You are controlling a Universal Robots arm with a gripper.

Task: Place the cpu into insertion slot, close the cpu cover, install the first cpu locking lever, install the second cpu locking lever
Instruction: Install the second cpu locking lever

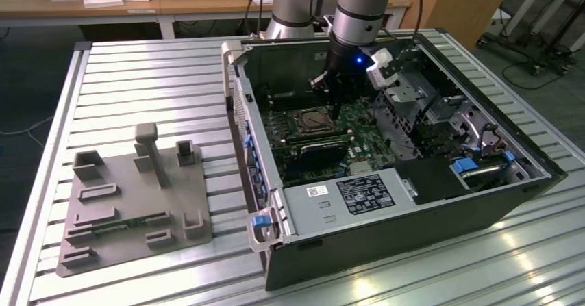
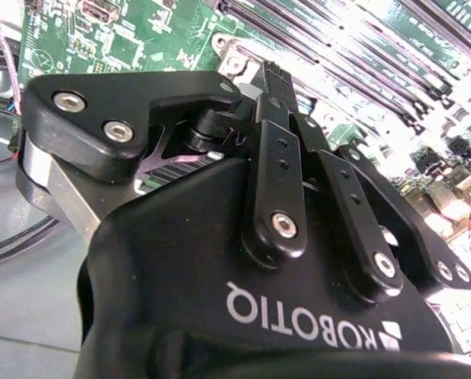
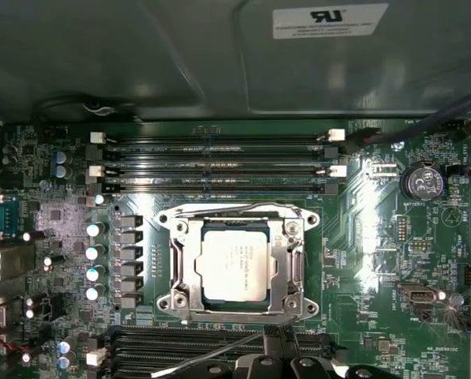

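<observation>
In the exterior view the arm reaches down into an open computer case (image 1: 475,203) standing on a slatted metal table (image 1: 137,66), and the gripper (image 1: 336,111) hangs just above the green motherboard (image 1: 366,145), at about 3 o'clock of the insertion slot (image 1: 313,120). The gripper is pressed together. In the first wrist view the cpu (image 3: 237,268) lies seated in the insertion slot (image 3: 292,268), silvery top up, and the cpu cover (image 3: 186,267) lies flat around it, framing the chip. A thin metal locking lever (image 3: 220,353) runs at a slant at 6 o'clock of the socket, beside the dark gripper parts. Long black memory slots (image 3: 212,166) lie at 12 o'clock of the socket. A grey plastic fixture (image 1: 128,203) rests on the table at 9 o'clock of the case.
</observation>
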